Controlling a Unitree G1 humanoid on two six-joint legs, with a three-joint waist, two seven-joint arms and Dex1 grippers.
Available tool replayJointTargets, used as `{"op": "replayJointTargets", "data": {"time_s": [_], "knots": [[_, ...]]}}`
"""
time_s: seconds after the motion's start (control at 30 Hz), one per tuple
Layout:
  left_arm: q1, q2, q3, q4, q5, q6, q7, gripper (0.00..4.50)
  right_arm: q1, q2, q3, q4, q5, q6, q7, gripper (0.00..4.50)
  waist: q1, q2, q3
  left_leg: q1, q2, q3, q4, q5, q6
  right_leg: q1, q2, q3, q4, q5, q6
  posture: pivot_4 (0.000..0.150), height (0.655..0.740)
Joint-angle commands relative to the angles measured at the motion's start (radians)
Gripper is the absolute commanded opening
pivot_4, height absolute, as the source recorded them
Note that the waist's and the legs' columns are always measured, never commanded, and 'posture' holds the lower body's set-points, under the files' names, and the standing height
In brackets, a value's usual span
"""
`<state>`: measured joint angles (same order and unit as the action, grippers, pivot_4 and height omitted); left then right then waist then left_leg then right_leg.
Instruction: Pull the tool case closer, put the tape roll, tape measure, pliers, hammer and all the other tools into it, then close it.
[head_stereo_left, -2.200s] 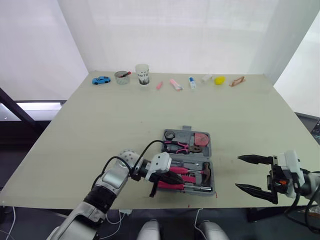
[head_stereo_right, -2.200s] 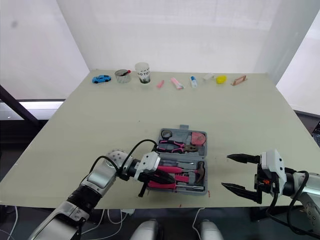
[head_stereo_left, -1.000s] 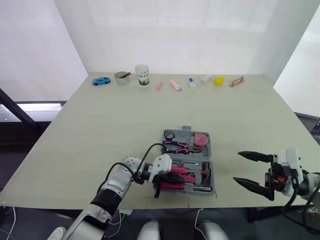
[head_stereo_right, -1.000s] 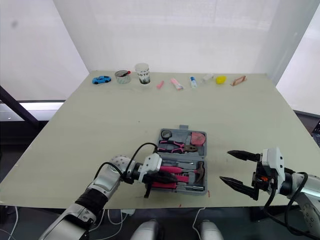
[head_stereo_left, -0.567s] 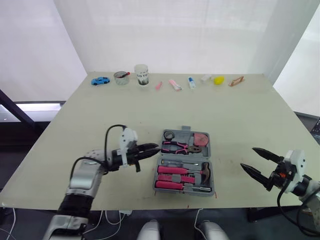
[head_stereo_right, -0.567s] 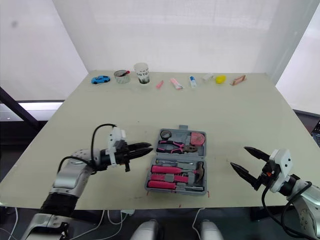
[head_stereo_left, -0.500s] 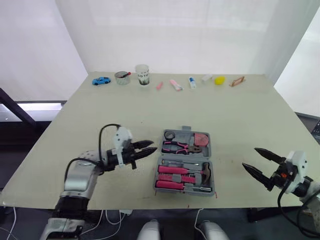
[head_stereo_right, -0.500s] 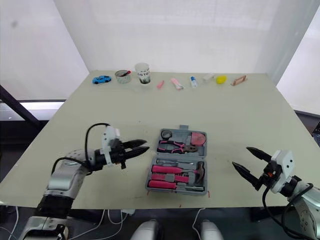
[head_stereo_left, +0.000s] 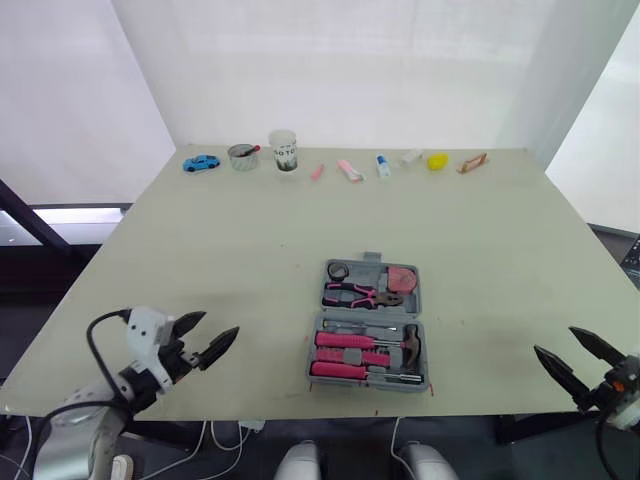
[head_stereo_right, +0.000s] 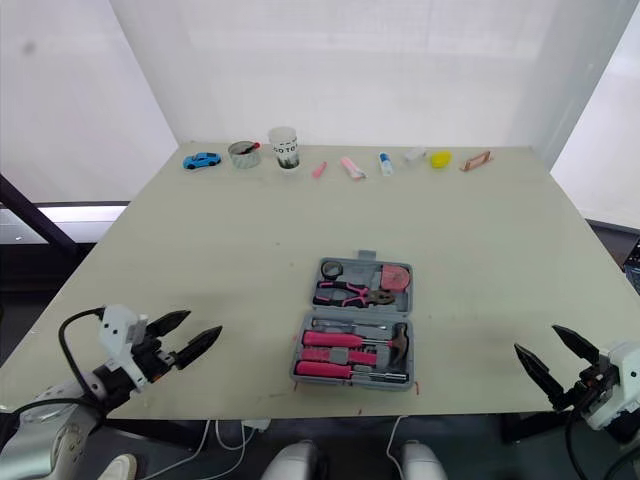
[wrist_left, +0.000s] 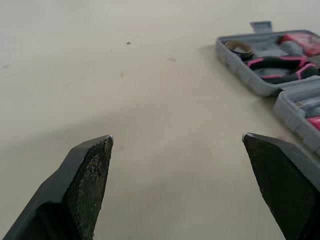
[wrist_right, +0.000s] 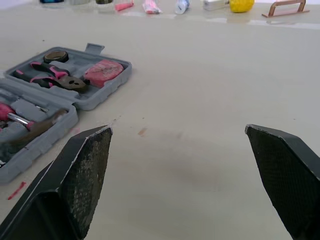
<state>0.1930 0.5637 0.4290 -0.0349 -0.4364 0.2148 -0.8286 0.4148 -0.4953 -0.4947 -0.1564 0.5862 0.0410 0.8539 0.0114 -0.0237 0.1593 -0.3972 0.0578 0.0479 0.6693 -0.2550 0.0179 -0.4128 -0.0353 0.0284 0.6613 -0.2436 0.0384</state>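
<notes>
Left gripper (head_stereo_left: 220, 324) and right gripper (head_stereo_left: 555, 340) both gaping wide and empty, one tool case (head_stereo_left: 418, 288) unfolded flat between them

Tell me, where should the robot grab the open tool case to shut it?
Probably the far half's outer rim, beside the small tab sticking out. The tool case lies open and flat with its hinge across the middle, so that edge is free to lift. Come from the far side, jaws pinching the rim top and bottom, then fold it towards the robot.
</notes>
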Motion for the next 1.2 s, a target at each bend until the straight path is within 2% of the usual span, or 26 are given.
{"op": "replayJointTargets", "data": {"time_s": [0.03,0.37,0.5,0.77,0.83,0.87,0.9,0.93,0.97,1.03,1.13,1.17,1.2], "knots": [[0.014,0.0,0.036,-0.046,-0.026,-0.022,0.012,4.43,0.024,0.006,-0.055,-0.042,0.022,0.0,-0.028,4.5,0.002,0.0,0.0,0.0,0.0,0.0,0.0,0.0,0.0,0.0,-0.001,0.0,0.0,0.0,0.0,0.15,0.74],[-0.037,0.012,-0.017,0.0,0.003,-0.042,0.008,4.43,0.08,0.019,-0.055,-0.094,0.022,0.012,-0.064,4.5,0.001,0.0,0.0,0.0,0.0,0.0,-0.001,0.0,0.0,-0.001,-0.002,0.0,-0.001,0.0,0.0,0.15,0.74],[-0.098,0.027,-0.057,0.023,0.003,-0.025,-0.019,4.43,0.046,-0.006,-0.026,-0.102,-0.019,0.006,-0.064,4.5,0.001,0.0,0.0,0.0,0.0,0.0,0.0,0.0,0.0,-0.001,-0.002,0.0,-0.001,0.0,0.0,0.15,0.74],[-0.256,0.071,-0.152,0.177,0.046,-0.026,-0.082,4.43,-0.071,-0.113,0.089,-0.116,-0.078,0.144,-0.072,4.5,-0.002,0.0,0.0,0.0,-0.001,0.002,0.0,0.0,0.0,-0.001,0.0,0.0,-0.001,0.002,-0.003,0.15,0.74],[-0.283,0.082,-0.17,0.211,0.056,-0.035,-0.106,4.05,-0.118,-0.141,0.125,-0.107,-0.087,0.167,-0.053,4.5,-0.002,0.0,0.0,-0.001,-0.001,0.002,-0.001,0.0,0.0,-0.001,0.001,0.0,-0.001,0.002,-0.004,0.15,0.74],[-0.295,0.087,-0.176,0.229,0.061,-0.04,-0.115,3.56,-0.142,-0.149,0.142,-0.1,-0.089,0.178,-0.047,4.5,-0.002,0.0,0.0,-0.002,-0.001,0.002,-0.001,0.0,0.0,-0.001,0.001,0.0,-0.001,0.002,-0.004,0.15,0.74],[-0.304,0.093,-0.184,0.244,0.066,-0.044,-0.127,3.31,-0.164,-0.155,0.154,-0.092,-0.093,0.185,-0.046,4.09,-0.002,0.0,0.0,-0.002,-0.001,0.002,-0.001,0.0,0.0,-0.001,0.001,0.0,-0.001,0.002,-0.004,0.15,0.74],[-0.315,0.099,-0.193,0.261,0.073,-0.051,-0.14,2.98,-0.187,-0.157,0.166,-0.081,-0.101,0.192,-0.05,3.96,-0.002,0.0,0.0,-0.002,-0.001,0.001,-0.001,0.0,0.0,-0.001,0.001,-0.001,-0.001,0.002,-0.004,0.15,0.74],[-0.331,0.104,-0.205,0.285,0.081,-0.062,-0.155,2.46,-0.213,-0.159,0.183,-0.069,-0.107,0.196,-0.046,3.53,-0.001,0.0,0.0,-0.002,-0.001,0.001,-0.001,0.0,0.0,-0.001,0.001,-0.001,-0.001,0.002,-0.004,0.15,0.74],[-0.36,0.109,-0.224,0.328,0.092,-0.088,-0.183,1.76,-0.25,-0.161,0.209,-0.05,-0.118,0.202,-0.04,2.82,0.0,0.0,0.0,-0.002,-0.001,0.001,0.0,0.0,0.0,-0.001,0.001,-0.001,-0.001,0.002,-0.004,0.15,0.74],[-0.437,0.111,-0.277,0.436,0.135,-0.16,-0.245,0.14,-0.302,-0.167,0.265,-0.016,-0.151,0.198,-0.02,1.17,0.004,0.0,0.0,-0.002,-0.002,0.001,0.0,0.0,0.0,0.0,0.001,-0.001,-0.001,0.002,-0.004,0.15,0.74],[-0.462,0.11,-0.287,0.468,0.145,-0.175,-0.256,0.02,-0.311,-0.17,0.277,-0.008,-0.158,0.198,-0.012,0.79,0.004,0.0,0.0,-0.002,-0.002,0.0,0.0,0.0,0.0,0.0,0.001,-0.001,-0.001,0.002,-0.004,0.15,0.74],[-0.486,0.107,-0.294,0.502,0.148,-0.193,-0.271,0.0,-0.32,-0.175,0.291,0.002,-0.167,0.196,-0.002,0.22,0.003,0.0,0.0,-0.002,-0.002,0.0,0.0,0.0,0.0,0.0,0.001,-0.001,-0.001,0.002,-0.004,0.15,0.74]]}}
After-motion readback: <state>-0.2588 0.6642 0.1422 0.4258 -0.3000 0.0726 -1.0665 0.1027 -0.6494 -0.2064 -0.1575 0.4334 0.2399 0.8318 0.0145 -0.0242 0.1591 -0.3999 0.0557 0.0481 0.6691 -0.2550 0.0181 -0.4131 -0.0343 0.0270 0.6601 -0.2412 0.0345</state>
